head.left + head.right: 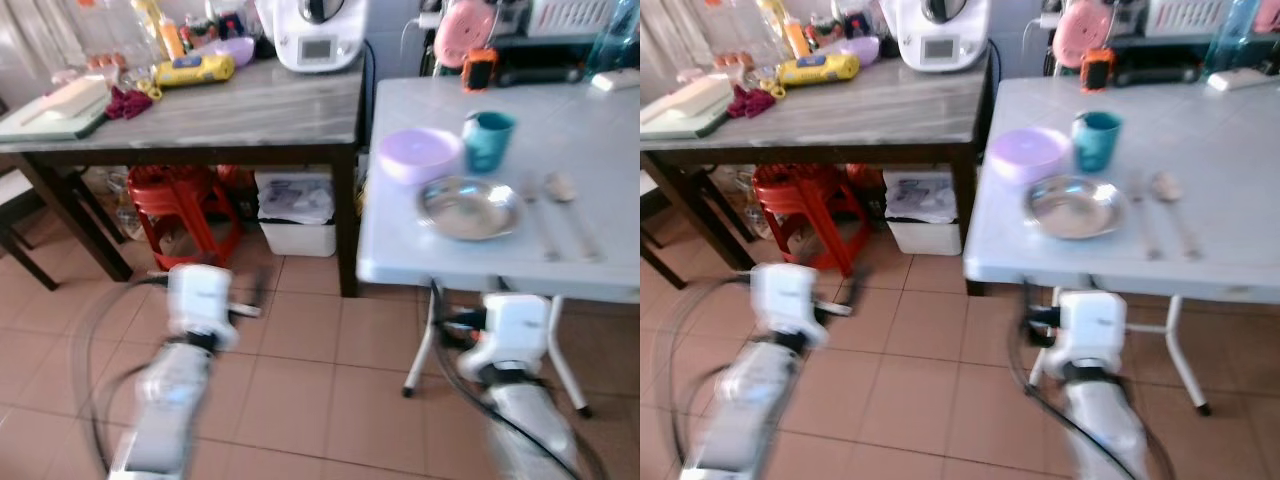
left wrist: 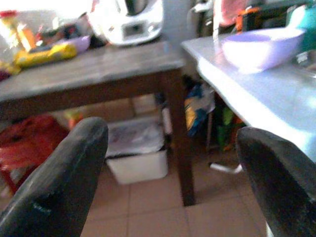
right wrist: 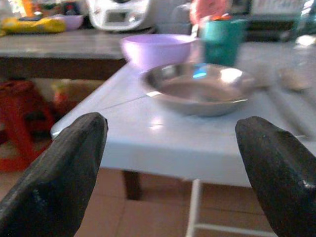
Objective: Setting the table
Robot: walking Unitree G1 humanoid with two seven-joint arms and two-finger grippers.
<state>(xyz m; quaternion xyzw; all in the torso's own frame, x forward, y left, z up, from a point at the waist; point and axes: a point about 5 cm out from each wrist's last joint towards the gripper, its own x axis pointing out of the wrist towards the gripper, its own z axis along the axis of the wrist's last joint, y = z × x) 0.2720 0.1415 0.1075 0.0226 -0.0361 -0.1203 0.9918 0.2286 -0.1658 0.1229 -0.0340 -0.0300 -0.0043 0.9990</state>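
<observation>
Both claws, left claw point(image 2: 170, 182) and right claw point(image 3: 173, 173), spread wide, empty; steel plate point(image 3: 200, 88) beyond the right

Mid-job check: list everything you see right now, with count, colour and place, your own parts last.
white table: one, white, on the robot's right
purple bowl: one, lilac, near the white table's left edge
teal cup: one, teal, right of the bowl
metal plate: one, silver, in front of bowl and cup
cutlery: blurred, about two pieces, right of the plate
dark table: one, grey top, on the left
white appliance: one, at the dark table's back
yellow packet: one, on the dark table
red stool: one, under the dark table
white bin: one, under the dark table
left gripper: open, just above table height
right gripper: open, facing the plate
</observation>
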